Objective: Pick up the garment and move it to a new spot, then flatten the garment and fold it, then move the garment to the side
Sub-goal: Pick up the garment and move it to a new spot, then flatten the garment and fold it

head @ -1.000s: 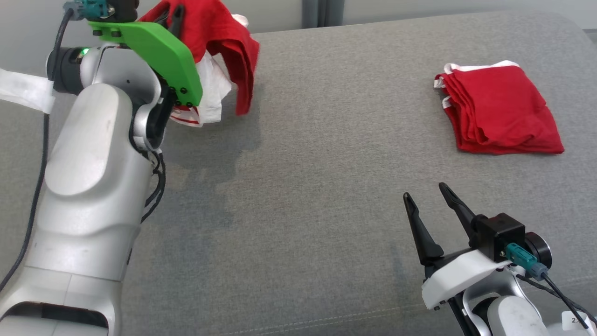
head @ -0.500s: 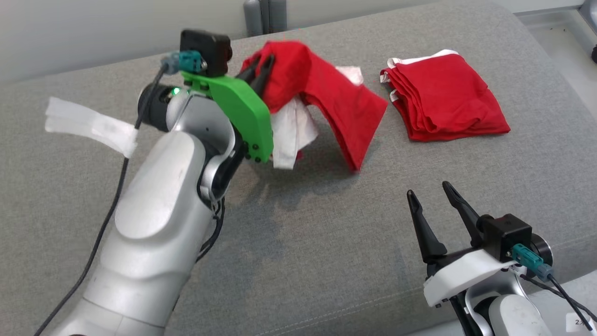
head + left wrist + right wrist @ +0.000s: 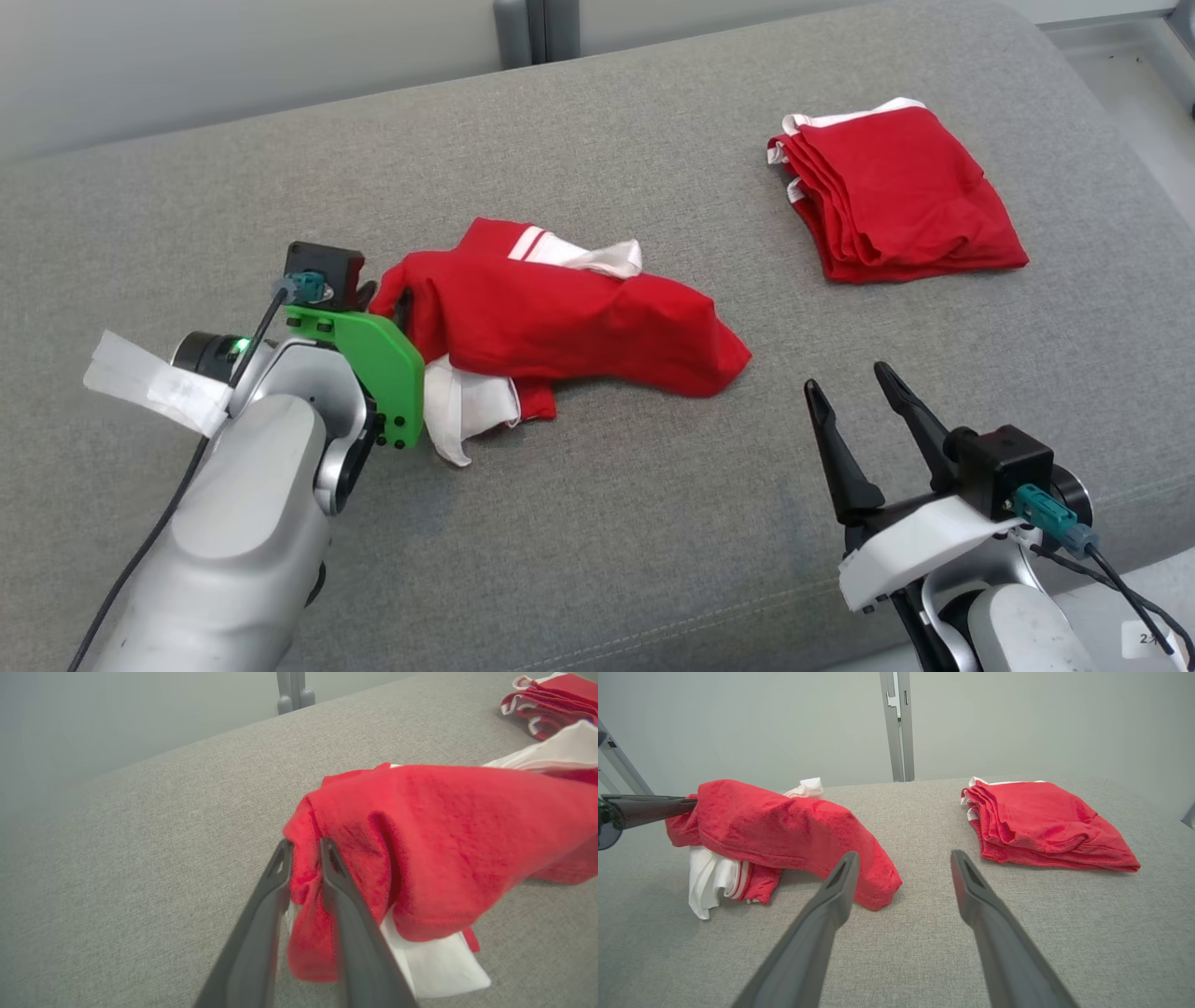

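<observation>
Garment point(image 3: 560, 322) lies on grey cushion point(image 3: 607, 523), left end effector point(image 3: 304, 843) apparently pinching it, right end effector point(image 3: 846, 377) spread.

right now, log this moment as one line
left hand: pinching fold of crumpled garment | crumpled garment: lying on grey cushion, not flattened | right hand: open, empty | folded garment: far right, apart

I work over a broad grey fabric cushion point(image 3: 597, 560), evenly lit, with a stitched seam point(image 3: 653, 627) near its front edge. Behind the cushion rises a plain pale wall point(image 3: 738, 718) with a grey metal post point(image 3: 899, 728). Past its far right corner lies pale floor point(image 3: 1134, 93).
</observation>
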